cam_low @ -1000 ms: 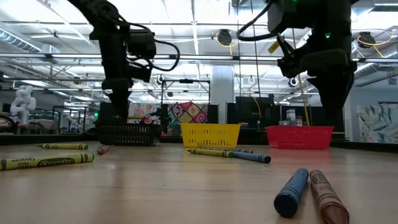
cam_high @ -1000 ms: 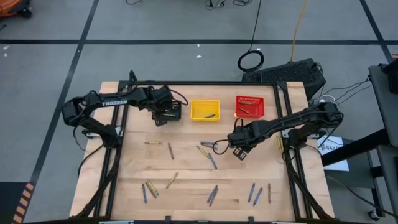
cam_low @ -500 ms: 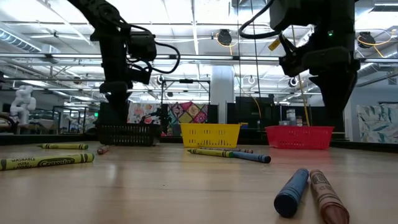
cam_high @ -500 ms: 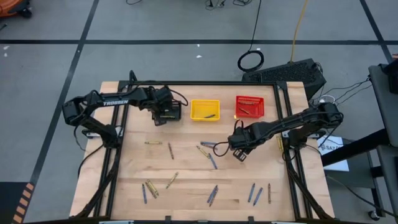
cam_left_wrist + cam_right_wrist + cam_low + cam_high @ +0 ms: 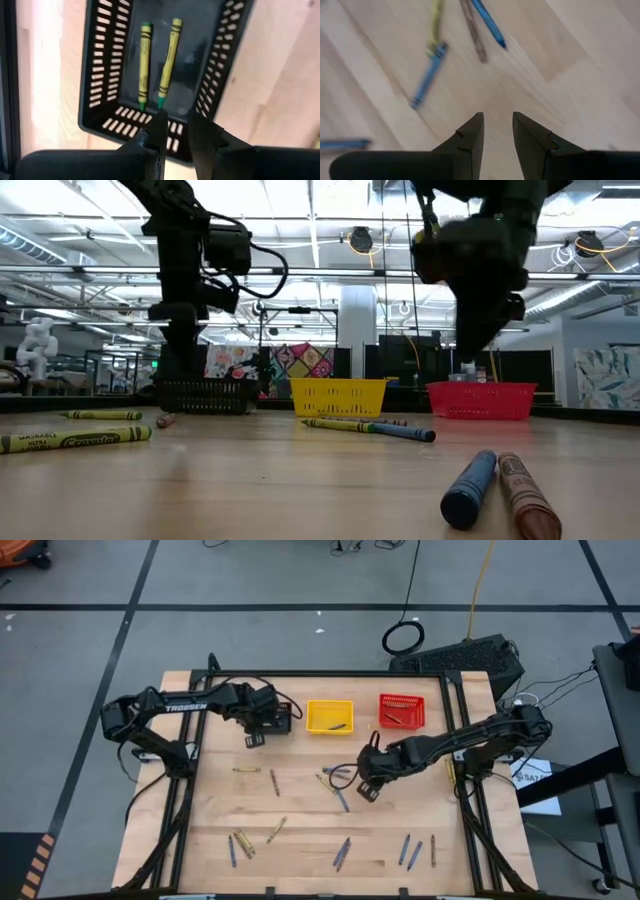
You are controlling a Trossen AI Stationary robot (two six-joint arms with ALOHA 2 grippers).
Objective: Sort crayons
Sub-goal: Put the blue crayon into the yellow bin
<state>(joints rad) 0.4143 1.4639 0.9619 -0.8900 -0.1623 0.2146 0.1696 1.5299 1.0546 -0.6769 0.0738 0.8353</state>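
Crayons lie scattered on the wooden table: a mixed cluster (image 5: 335, 780) at the middle, others (image 5: 341, 853) toward the near edge, and a blue and a brown one (image 5: 470, 488) close to the low camera. Two olive-yellow crayons (image 5: 167, 62) lie flat in the black basket (image 5: 100, 65). My left gripper (image 5: 175, 130) hangs open just above that basket's near rim, pointing down, with nothing between its fingers. My right gripper (image 5: 497, 130) is open over bare wood just right of the middle cluster (image 5: 427, 75), holding nothing.
A yellow basket (image 5: 330, 717) and a red basket (image 5: 401, 711), each with a crayon or so inside, stand in a row with the black one (image 5: 280, 718) along the far edge. Black frame rails run down both sides of the table. Bare wood lies between the crayon groups.
My right gripper has swung toward the table's left, toward the middle cluster of crayons, and has tipped to a shallower angle. No crayon on the table has moved.
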